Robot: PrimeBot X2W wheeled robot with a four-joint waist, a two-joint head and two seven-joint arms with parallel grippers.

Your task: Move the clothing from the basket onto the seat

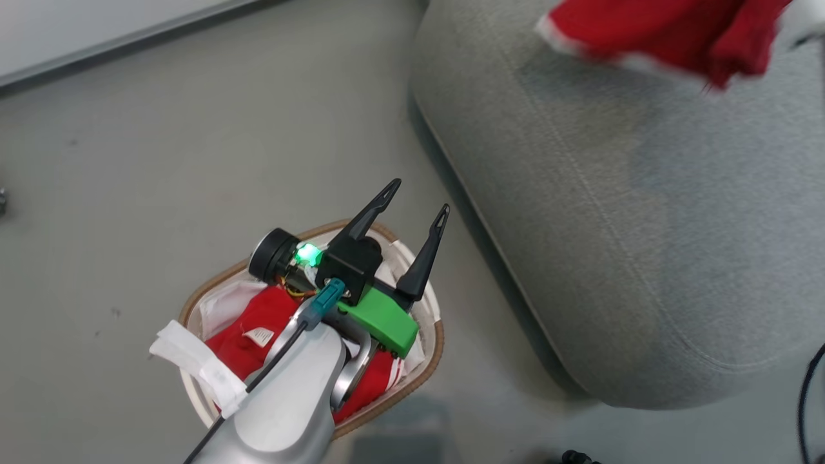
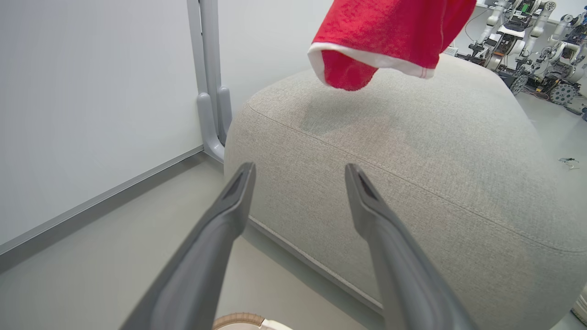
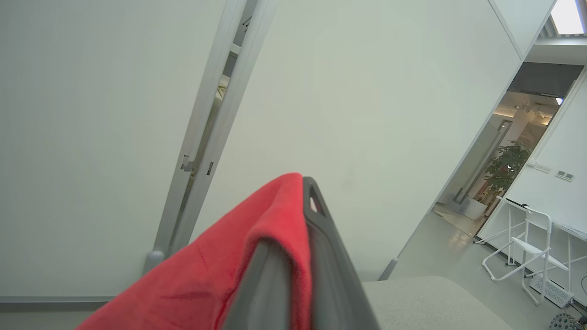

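Close by, on the floor (image 1: 129,161), sits the basket (image 1: 216,278). One red shirt (image 1: 258,316) lies crumpled inside it on a white sheet (image 1: 222,306), with its small label (image 1: 260,336) facing up. The left gripper (image 1: 419,196) hangs right over the basket. Its two dark fingers (image 1: 372,209) are spread wide apart, and there is nothing between them. I think it waits there because that shirt is the next one to pick up.

Just beside the basket is the seat (image 1: 644,225), big, grey and round at the edges. I guess the basket is put so near to make the trip short.

Farther off, above the seat, the other red shirt (image 1: 657,32) dangles in the air with its white hem down. It looks to hang clear of the cushion, with a soft shadow under it. The right gripper (image 3: 300,192) has its fingers squeezed tight on the cloth, which folds over one finger. I think it holds the shirt high so it can drop onto the top. Behind all this is a white wall (image 2: 91,91).

Now count. There are two shirts: one in the basket, one in the air, none on the seat yet. There is one basket and one seat. There are two grippers: one wide and empty, one closed on a shirt.
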